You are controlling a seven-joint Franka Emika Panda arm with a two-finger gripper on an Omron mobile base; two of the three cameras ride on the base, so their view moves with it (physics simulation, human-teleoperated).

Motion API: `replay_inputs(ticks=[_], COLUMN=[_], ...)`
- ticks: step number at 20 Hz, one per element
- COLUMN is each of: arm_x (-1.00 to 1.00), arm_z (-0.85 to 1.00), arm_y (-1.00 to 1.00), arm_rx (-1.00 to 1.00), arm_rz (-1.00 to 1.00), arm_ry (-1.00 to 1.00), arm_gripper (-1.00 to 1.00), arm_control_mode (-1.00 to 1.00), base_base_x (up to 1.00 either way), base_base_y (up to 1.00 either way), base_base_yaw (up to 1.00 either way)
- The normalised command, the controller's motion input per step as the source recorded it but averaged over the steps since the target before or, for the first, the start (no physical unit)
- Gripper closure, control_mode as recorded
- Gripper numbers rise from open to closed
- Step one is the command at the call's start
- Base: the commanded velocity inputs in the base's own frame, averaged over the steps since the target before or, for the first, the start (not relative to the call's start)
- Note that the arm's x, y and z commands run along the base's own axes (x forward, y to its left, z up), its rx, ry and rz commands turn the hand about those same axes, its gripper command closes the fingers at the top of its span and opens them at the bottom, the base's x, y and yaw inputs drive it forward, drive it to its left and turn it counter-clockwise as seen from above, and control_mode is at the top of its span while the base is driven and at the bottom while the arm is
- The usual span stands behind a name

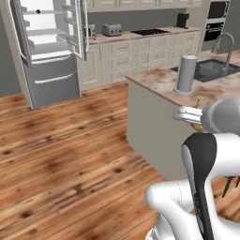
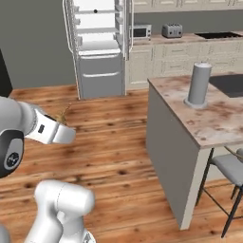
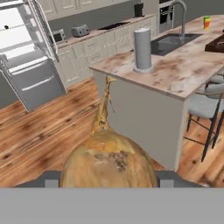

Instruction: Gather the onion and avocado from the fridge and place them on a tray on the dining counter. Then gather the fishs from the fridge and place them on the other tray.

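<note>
Jaws clamped on the round golden-brown onion (image 3: 108, 161), which is seen large at the bottom centre of the hand view, with its dry papery stalk pointing up toward the middle of the frame; dark finger tips (image 3: 167, 178) are seen at either side of the bulb. In the right base view the stalk tip (image 2: 62, 115) is seen just past the white wrist at middle left, above the wooden plank floor (image 2: 109, 137).

The tall grey French-door fridge (image 1: 49, 51) is placed at upper left of the left base view, doors swung wide, white shelves exposed, two drawers shut below. The beige-brown marbled stone island table (image 1: 206, 89) is placed at right, well apart from the fridge; a tall grey cylinder (image 1: 185, 75) is stood upright on it, with a dark sink (image 1: 213, 69) and arched steel faucet (image 1: 225, 47) behind. A dark brown wooden tray (image 3: 217, 43) is cut by the upper right edge of the hand view, with a small green-and-orange cup (image 3: 206, 22) near it. Grey-seated stools (image 2: 230, 168) are tucked beside the table.
</note>
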Motion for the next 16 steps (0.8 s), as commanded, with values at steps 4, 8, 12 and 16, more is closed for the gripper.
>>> replay_inputs(ticks=[4, 8, 12, 16], arm_x=[0.0, 0.0, 0.0, 0.0], arm_z=[0.0, 0.0, 0.0, 0.0], arm_y=[0.0, 0.0, 0.0, 0.0], arm_rx=[0.0, 0.0, 0.0, 0.0], arm_rz=[0.0, 0.0, 0.0, 0.0], arm_ry=[0.0, 0.0, 0.0, 0.0], arm_gripper=[1.0, 1.0, 1.0, 1.0], arm_control_mode=[1.0, 1.0, 1.0, 1.0], base_base_x=[-0.37, 0.01, 0.21, 0.34], base_base_y=[-0.98, -1.0, -1.0, -1.0], base_base_yaw=[-0.06, -0.01, 0.0, 0.0])
